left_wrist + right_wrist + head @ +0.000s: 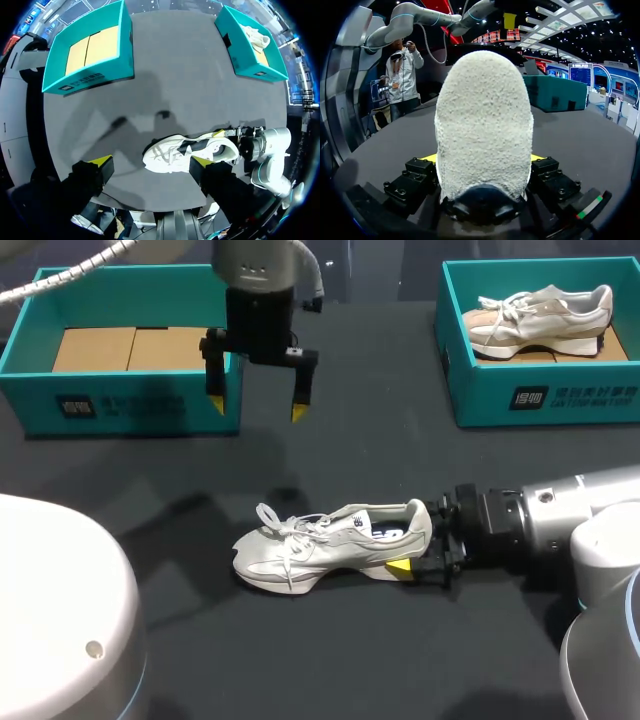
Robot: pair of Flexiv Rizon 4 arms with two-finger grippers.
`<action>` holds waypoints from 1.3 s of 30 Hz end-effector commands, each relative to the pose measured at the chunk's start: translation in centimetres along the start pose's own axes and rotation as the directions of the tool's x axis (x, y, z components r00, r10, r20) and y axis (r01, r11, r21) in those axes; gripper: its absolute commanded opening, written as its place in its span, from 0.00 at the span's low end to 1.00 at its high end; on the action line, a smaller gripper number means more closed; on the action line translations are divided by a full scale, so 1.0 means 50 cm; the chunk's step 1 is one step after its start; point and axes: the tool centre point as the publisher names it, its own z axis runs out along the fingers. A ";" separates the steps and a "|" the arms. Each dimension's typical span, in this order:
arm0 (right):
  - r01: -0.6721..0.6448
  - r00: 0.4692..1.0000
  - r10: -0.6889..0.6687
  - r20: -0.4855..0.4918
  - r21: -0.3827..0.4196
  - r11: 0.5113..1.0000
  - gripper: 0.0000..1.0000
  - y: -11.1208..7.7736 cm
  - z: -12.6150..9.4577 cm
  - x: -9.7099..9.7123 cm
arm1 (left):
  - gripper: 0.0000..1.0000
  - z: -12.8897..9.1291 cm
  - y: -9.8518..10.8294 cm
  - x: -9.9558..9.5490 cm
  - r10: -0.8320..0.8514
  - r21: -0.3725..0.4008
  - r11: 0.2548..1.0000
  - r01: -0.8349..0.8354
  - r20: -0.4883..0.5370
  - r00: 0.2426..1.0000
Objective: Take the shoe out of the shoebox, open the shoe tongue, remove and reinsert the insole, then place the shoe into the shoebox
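head and left wrist overlook the shoe (330, 545); right wrist faces its heel (482, 125) close-up.

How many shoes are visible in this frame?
2. The white shoe stands mid-table, heel between the jaws of the right gripper; the beige shoe lies in the right-hand shoebox. None seems hidden.

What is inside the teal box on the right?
A pale laced shoe on a brown cardboard floor, toe toward the table's middle. The near wall of the box hides the floor's front edge, and the shoe covers what lies beneath it.
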 end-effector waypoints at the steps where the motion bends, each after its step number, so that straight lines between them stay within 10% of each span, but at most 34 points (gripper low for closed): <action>1: 0.000 1.000 0.000 0.001 0.004 1.000 0.00 -0.002 0.008 0.005 | 1.00 -0.002 -0.006 0.002 0.001 -0.006 1.000 -0.001 0.003 1.000; 7: 0.000 1.000 0.000 0.001 0.004 1.000 0.00 -0.002 0.008 0.005 | 1.00 -0.002 -0.006 0.002 0.001 -0.006 1.000 -0.001 0.003 1.000; 20: 0.000 1.000 0.000 0.001 0.004 1.000 0.00 -0.002 0.008 0.005 | 1.00 0.075 0.090 0.159 -0.088 -0.037 0.995 0.091 0.074 0.993; 39: 0.000 1.000 0.000 0.001 0.004 1.000 0.00 -0.002 0.008 0.005 | 1.00 0.186 0.114 0.264 -0.132 -0.125 0.980 0.157 0.188 0.973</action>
